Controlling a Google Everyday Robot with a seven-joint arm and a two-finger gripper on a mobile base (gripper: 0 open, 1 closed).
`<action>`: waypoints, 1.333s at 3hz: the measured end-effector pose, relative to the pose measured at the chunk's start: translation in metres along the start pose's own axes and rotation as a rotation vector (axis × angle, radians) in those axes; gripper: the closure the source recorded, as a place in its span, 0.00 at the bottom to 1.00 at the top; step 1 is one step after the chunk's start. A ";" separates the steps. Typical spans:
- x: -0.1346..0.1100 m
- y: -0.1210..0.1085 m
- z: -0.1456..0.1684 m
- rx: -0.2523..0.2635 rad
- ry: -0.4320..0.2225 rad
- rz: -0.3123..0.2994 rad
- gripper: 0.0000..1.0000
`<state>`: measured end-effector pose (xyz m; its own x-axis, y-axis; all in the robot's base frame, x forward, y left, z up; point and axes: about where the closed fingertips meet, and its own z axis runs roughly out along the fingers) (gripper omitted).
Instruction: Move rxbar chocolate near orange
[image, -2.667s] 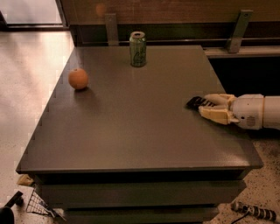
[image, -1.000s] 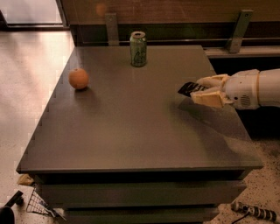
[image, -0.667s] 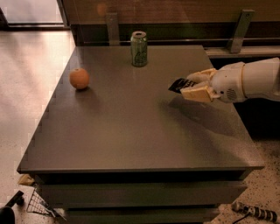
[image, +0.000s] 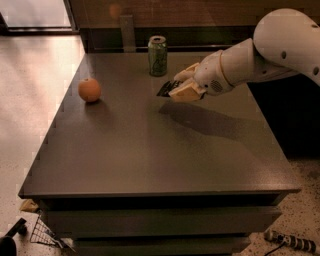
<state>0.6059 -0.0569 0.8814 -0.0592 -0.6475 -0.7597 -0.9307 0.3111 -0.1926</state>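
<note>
While the orange (image: 89, 90) sits at the left of the table (image: 150, 155), a green can (image: 157, 56) stands at the far edge, its label unreadable. Right of it, the gripper (image: 176, 89) hangs above the tabletop, jaws clamped on the rxbar chocolate (image: 164, 89), well apart from the orange.

Looks like an office or lab common area, not somebody's home. There's a big plain dark grey table (image: 150, 165) built like stacked slabs, a pale speckled hard floor (image: 30, 65), and wood panelling (image: 210, 12) along the back wall. A loose cable end (image: 290, 241) lies on the floor by the table's corner, with some wire-frame thing (image: 42, 234) at the other corner. The real giveaway is the white robot arm (image: 270, 50), with its gripper (image: 175, 90) hanging over the back-middle of the table, clamped on the rxbar chocolate (image: 164, 89).
</note>
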 end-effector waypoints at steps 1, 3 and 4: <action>-0.027 -0.003 0.037 -0.088 0.017 -0.060 1.00; -0.086 0.026 0.115 -0.401 -0.090 -0.171 1.00; -0.099 0.045 0.140 -0.492 -0.120 -0.205 1.00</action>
<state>0.6207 0.1186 0.8612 0.1562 -0.5674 -0.8085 -0.9795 -0.1941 -0.0530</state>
